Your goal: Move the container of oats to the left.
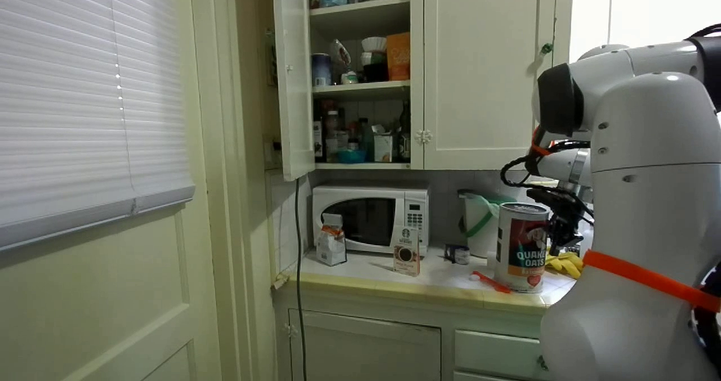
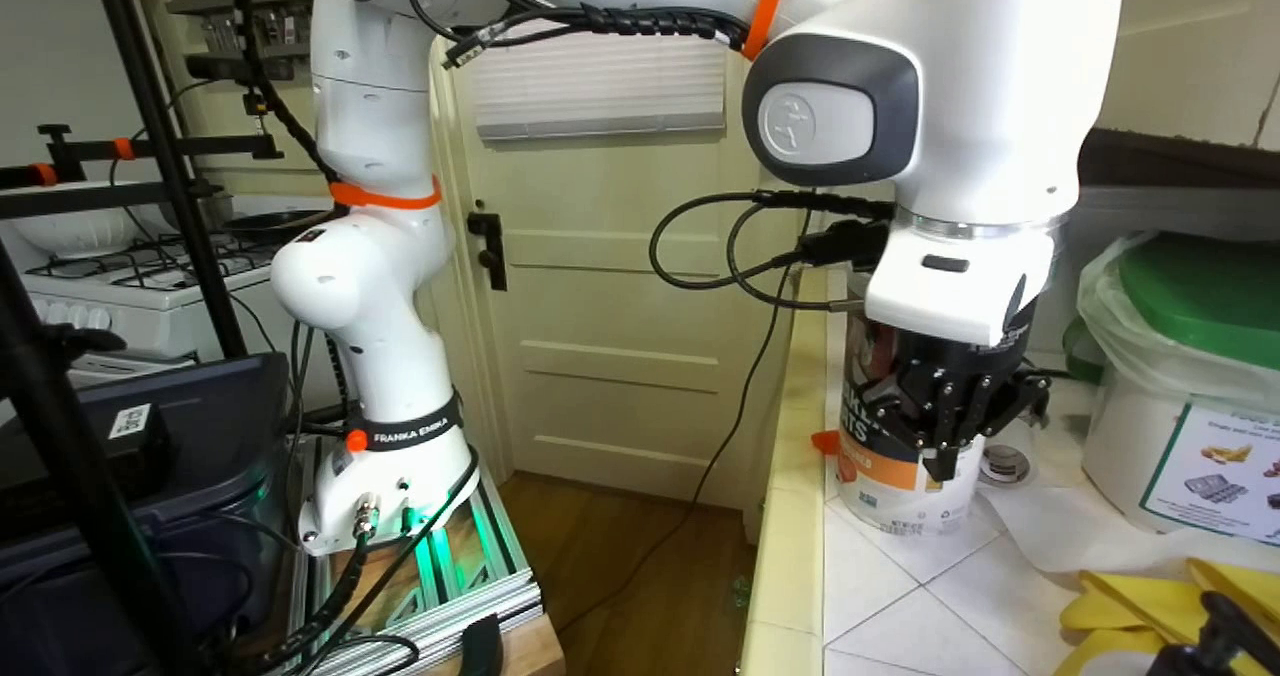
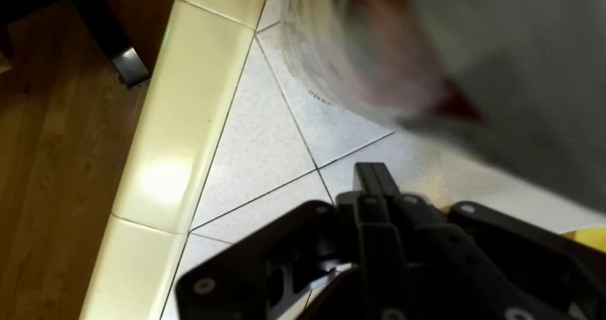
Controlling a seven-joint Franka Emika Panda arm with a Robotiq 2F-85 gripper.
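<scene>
Your claw (image 3: 375,169) points down beside the oats (image 1: 523,251), closed, its two fingertips (image 3: 363,177) meeting, as the wrist view shows you. Oats: upright on the tiled counter (image 2: 900,601), close to the yellow edging (image 2: 785,566), with the red label (image 1: 526,240) visible to you in an exterior view; in the wrist view the lower side appears blurred, beyond the fingertips. Whether claw and oats touch, you cannot tell from these angles. Just beside the foot of the oats lies a red-orange object (image 1: 494,283), too small to name. A white bin (image 2: 1125,446) with a green lid (image 2: 1210,301) stands farther back than the oats, and a yellow item (image 2: 1115,606) lies folded near it. Farther along the counter you see a carton (image 1: 406,251) and a bag (image 1: 331,243), both upright in front of the microwave (image 1: 360,217). Above them, a cupboard door (image 1: 294,82) stands open on stocked shelves (image 1: 360,89). Your arm (image 2: 1000,86) reaches over the counter from its base (image 2: 395,486), which sits on a metal frame (image 2: 480,601) near a panelled door (image 2: 620,306).
</scene>
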